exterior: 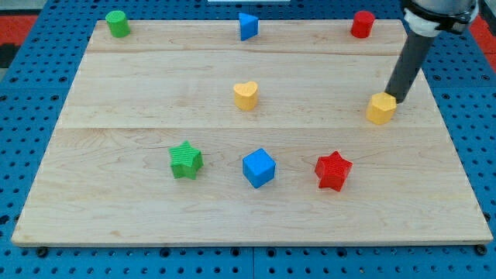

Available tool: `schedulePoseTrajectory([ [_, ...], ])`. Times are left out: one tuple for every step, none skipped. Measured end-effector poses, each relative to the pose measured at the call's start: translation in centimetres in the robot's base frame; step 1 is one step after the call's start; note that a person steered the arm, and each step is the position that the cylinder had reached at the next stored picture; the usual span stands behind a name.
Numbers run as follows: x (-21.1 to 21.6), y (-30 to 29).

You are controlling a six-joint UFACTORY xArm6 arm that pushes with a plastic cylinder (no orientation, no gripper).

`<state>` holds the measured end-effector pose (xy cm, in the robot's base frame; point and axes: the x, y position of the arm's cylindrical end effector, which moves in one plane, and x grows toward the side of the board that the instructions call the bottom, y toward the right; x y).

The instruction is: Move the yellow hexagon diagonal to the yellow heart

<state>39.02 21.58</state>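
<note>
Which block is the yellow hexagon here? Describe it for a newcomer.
On the wooden board, look near the view's right edge, halfway up. The yellow hexagon sits against my tip; the other yellow block, the yellow heart, is near the centre.

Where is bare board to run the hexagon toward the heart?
Bare strip between yellow hexagon and yellow heart; also the view's left, above the green star. Crowded: the bottom row, with blue cube and red star. My tip touches the hexagon's upper right.
</note>
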Motion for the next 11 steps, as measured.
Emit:
schedulePoseTrajectory([
  [0.3,-1.7],
  [0.6,0.9],
  [2.4,5.5],
  [3.3,2.8],
  [3.3,-2.3],
  [3.3,-5.8],
  [3.3,-6.4],
  [2.5,-8.6],
  [2.3,-11.7],
  [2.4,-12.4],
  [2.4,-11.3],
])
